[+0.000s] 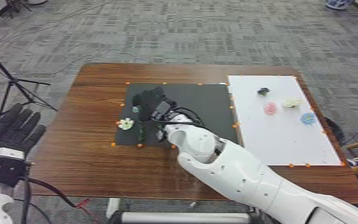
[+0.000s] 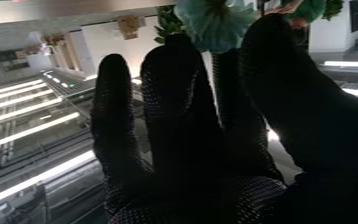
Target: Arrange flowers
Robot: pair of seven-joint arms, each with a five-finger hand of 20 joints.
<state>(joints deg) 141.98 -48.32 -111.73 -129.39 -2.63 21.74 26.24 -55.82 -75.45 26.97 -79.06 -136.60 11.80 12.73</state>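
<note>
In the head view my right hand [image 1: 154, 100] is over the black mat [image 1: 189, 89], beside a teal bloom [image 1: 136, 109] at the mat's left side. A dark green stem [image 1: 141, 132] runs below that bloom, and a cream flower [image 1: 126, 124] lies to its left. The right wrist view has my right hand [image 2: 180, 115] with fingers nearly straight and thumb apart; a large teal bloom [image 2: 215, 22] is at the fingertips, and whether they touch it is unclear. My left hand [image 1: 11, 132] is open at the table's left edge, fingers extended.
On the right, a white board [image 1: 278, 142] holds a dark flower piece [image 1: 263, 91], a pink flower [image 1: 270, 108], a cream-yellow flower [image 1: 291, 103] and a blue flower [image 1: 308, 118]. A black tripod [image 1: 13, 80] stands beyond the table's left side.
</note>
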